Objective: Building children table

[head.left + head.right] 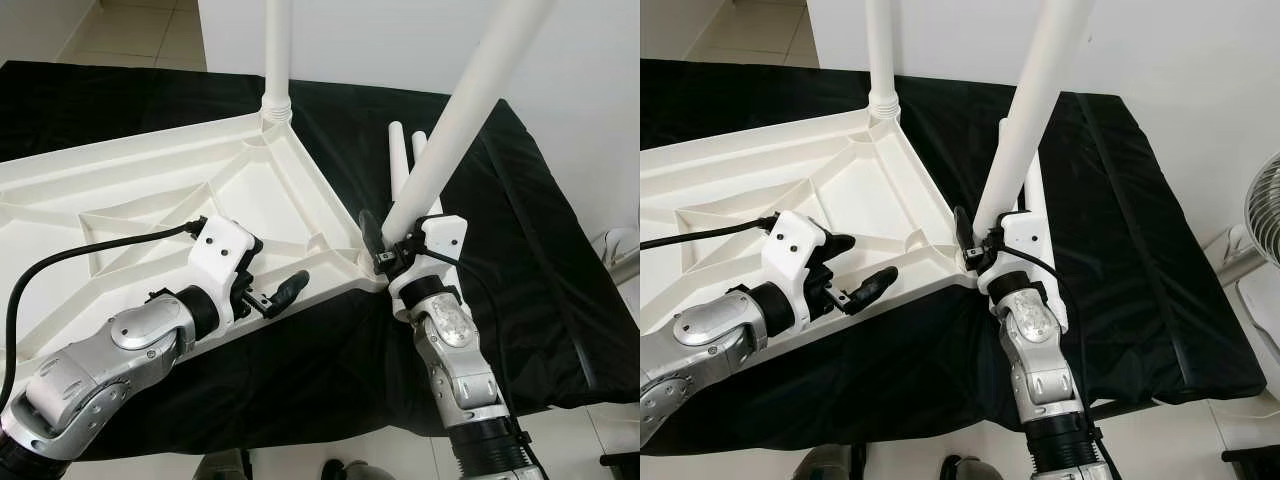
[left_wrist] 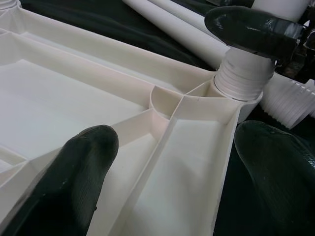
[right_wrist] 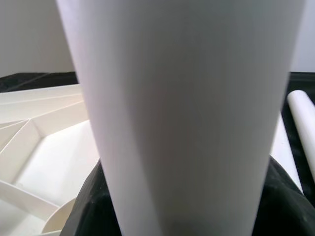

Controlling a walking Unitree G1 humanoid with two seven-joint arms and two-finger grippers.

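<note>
Now the tabletop (image 1: pixel 150 200) lies upside down on the black cloth (image 1: pixel 520 260), its ribbed underside up, and one leg (image 1: pixel 277 50) already stands upright in the far corner socket. The step in hand looks like fitting a second leg (image 1: pixel 460 130) into the near right corner socket (image 2: pixel 241 91): the right gripper (image 1: pixel 395 245) is clamped on that leg low down, just above the corner, and the leg stands about upright. In the left wrist view its threaded end sits in the socket, though how far it has gone in cannot be told. The left gripper (image 1: pixel 270 290) is at the near edge of the tabletop, just left of that corner, with its fingers (image 2: pixel 74 177) apart, one over the ribbed inside and the other outside the rim, so it seems placed to steady the top but is not closed on it. Two spare legs (image 1: pixel 405 150) lie side by side on the cloth beyond the corner, to the right of the tabletop. Next, I judge, the leg must be turned home while the left gripper holds the top from sliding; forced at a tilt it could cross-thread or jam.
</note>
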